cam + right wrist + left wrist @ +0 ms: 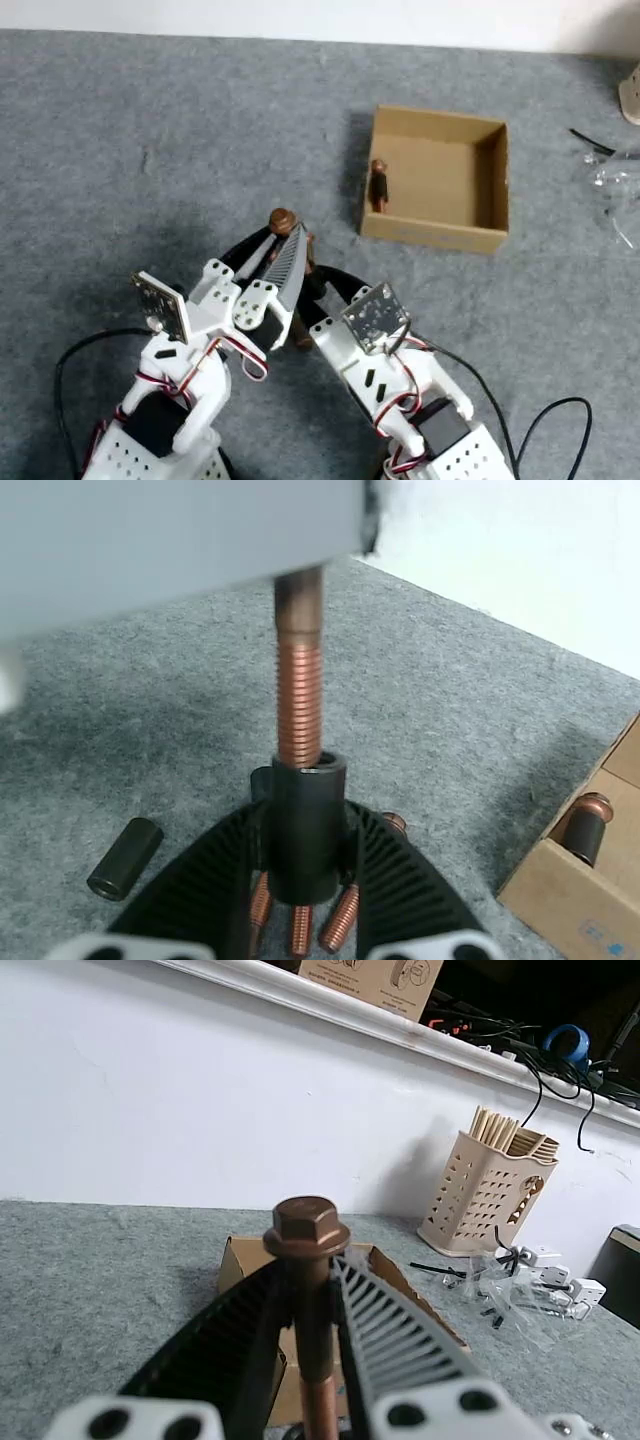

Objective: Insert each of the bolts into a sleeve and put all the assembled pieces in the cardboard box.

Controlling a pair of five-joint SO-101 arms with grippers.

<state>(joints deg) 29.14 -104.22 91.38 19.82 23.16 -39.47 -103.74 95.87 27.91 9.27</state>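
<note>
Left claw (312, 1278) pinches copper hex-head bolt (308, 1232), upright, above near side of desk (130, 130). Right claw (303, 832) hugs black round sleeve (308, 852) right under it. Bolt tip just in sleeve mouth; next push likely straight down.

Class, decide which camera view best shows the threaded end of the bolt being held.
The right wrist view: the bolt shows its threads close up, tip entering the black sleeve. The left wrist view gives its hex head and upper shank; the high view, its head from above.
</note>
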